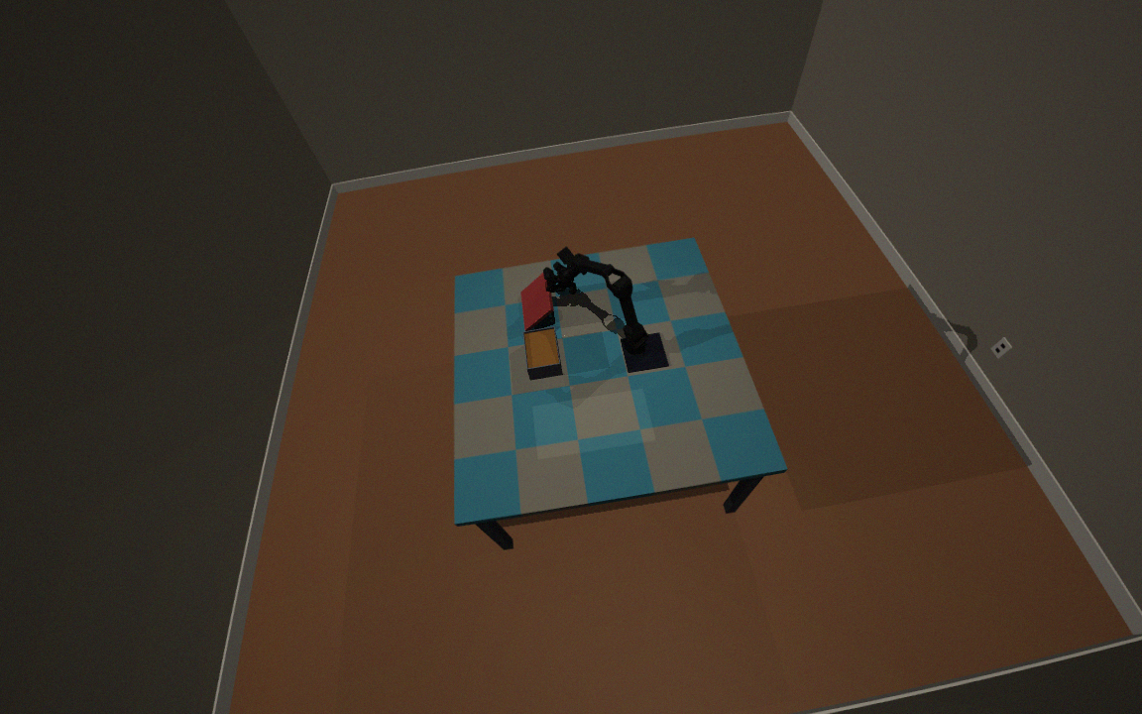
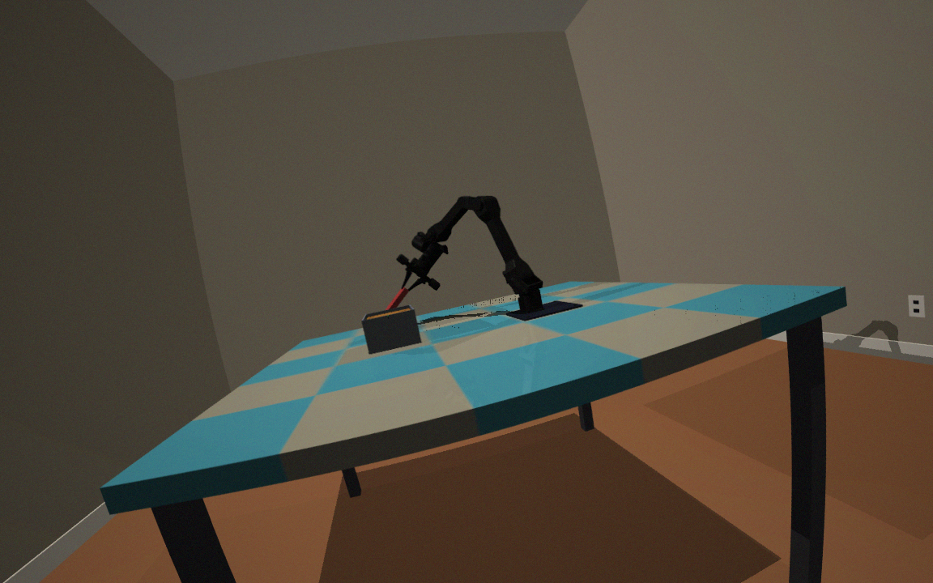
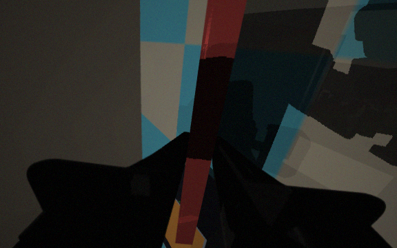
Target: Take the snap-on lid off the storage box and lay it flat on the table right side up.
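Observation:
The red lid [image 1: 536, 303] [image 2: 397, 298] [image 3: 220, 38] is off the box and steeply tilted. My gripper [image 1: 549, 282] [image 2: 406, 287] [image 3: 200, 139] is shut on its edge, with one finger on each face. The storage box [image 1: 545, 373] [image 2: 392, 333] [image 3: 171, 224] is dark grey and stands upright on the table, with an orange surface [image 1: 542, 348] showing inside its rim. The lid is behind the box as seen in the exterior view, where the box hides its lower end. I cannot tell whether that lower edge touches the table.
The table [image 1: 611, 470] [image 2: 383, 420] has blue and beige squares. The arm's dark base plate [image 1: 646, 357] [image 2: 546, 312] lies to the right of the box in the top and exterior views. The table's left edge is near the box and lid. Shadows of the arm cross the table.

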Motion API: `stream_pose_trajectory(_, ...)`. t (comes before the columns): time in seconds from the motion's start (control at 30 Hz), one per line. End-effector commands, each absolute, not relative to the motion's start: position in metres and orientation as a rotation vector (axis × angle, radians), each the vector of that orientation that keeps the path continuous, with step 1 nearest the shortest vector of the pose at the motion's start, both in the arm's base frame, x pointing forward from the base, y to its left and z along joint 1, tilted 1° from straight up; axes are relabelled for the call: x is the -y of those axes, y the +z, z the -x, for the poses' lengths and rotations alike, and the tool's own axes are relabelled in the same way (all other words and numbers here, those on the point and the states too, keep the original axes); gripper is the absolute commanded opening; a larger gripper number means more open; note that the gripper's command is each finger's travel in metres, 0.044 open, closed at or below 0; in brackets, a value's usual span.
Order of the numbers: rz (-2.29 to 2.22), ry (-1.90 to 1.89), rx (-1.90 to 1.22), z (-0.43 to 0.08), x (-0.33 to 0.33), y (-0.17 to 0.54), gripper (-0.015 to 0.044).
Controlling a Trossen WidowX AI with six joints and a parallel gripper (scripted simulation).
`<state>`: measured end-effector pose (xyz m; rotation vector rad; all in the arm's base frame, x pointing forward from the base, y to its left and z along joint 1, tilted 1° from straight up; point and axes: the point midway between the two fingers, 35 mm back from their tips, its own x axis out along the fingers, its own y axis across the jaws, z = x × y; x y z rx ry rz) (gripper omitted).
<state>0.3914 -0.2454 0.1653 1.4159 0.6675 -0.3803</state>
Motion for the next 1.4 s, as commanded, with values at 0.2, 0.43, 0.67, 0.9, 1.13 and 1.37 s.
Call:
stream_pose_trajectory(0.2, -1.417, -0.368, -0.668, -0.392, 0.244, 0.158, 0.0000)
stream_pose_trajectory(0.43, -1.417, -0.368, -0.668, -0.392, 0.244, 0.152, 0.0000)
stream_pose_trajectory(0.67, -1.417, -0.368, -0.668, -0.393, 0.244, 0.146, 0.0000)
stream_pose_trajectory(0.9, -1.417, -0.368, -0.668, -0.393, 0.244, 0.141, 0.0000)
stream_pose_trajectory(1.13, -1.417, -0.368, -0.668, -0.393, 0.244, 0.135, 0.0000)
stream_pose_trajectory(1.37, -1.417, -0.368, -0.668, -0.393, 0.244, 0.130, 0.0000)
